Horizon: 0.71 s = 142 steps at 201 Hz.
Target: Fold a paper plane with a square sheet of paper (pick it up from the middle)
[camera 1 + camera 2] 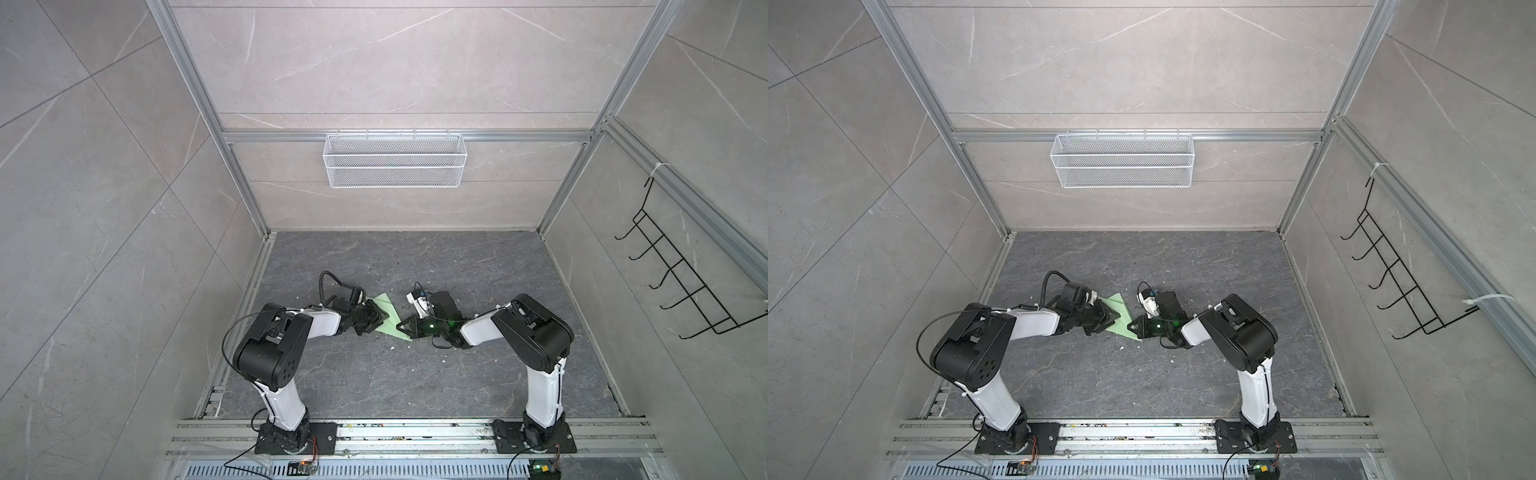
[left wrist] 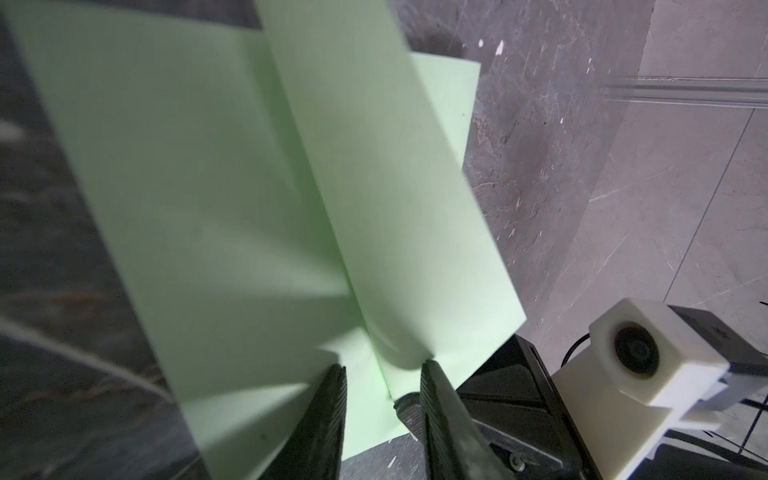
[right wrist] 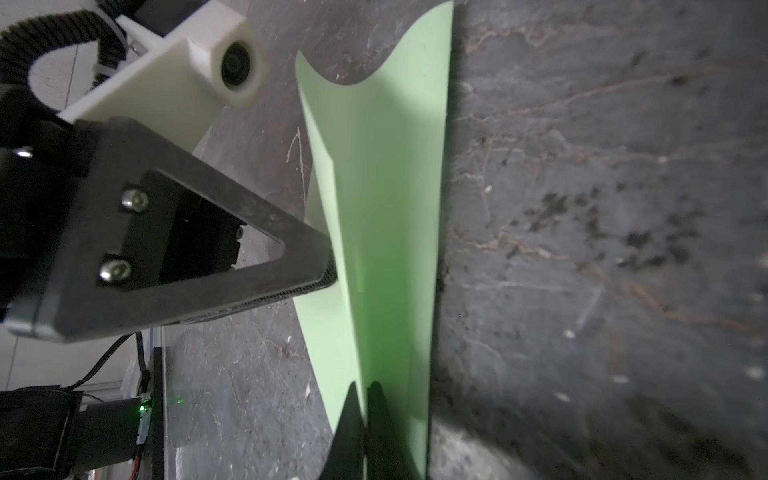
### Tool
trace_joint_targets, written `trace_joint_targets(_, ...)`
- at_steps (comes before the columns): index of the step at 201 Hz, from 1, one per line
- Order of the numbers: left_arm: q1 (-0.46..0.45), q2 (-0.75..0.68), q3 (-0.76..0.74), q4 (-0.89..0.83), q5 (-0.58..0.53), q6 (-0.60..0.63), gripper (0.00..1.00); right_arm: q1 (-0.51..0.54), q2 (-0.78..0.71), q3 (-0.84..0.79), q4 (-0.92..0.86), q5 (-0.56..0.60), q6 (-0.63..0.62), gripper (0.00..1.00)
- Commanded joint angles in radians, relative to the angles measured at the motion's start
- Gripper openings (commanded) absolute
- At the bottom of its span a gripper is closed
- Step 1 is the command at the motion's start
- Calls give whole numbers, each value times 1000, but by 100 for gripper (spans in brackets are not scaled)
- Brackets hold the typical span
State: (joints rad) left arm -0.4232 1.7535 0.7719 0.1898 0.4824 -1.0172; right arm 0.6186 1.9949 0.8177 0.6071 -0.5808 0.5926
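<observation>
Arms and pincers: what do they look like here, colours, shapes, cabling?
Both the left arm and right arm have white links between black joint housings, on black base plates. The left pincer and right pincer are black, with triangular open-frame fingers. A white camera block sits at each wrist. A black cable loops off the left arm; a green light glows on the right.

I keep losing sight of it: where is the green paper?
In both top views the green paper is at the centre, between the left pincer and the right pincer, which pinches it.
</observation>
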Motion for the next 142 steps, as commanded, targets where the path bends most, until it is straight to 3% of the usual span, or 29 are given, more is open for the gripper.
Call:
trace_joint_targets(1, -6, -6, 10, -76, -6, 35, 34, -12, 35, 26, -78, -38, 51, 4)
trace_joint_targets(69, -7, -84, 26, -58, 0, 94, 25, -42, 72, 68, -150, -100, 116, 5)
trace_joint_targets(142, -11, 13, 84, 25, 56, 84, 14, -65, 108, 107, -219, -140, 161, 8)
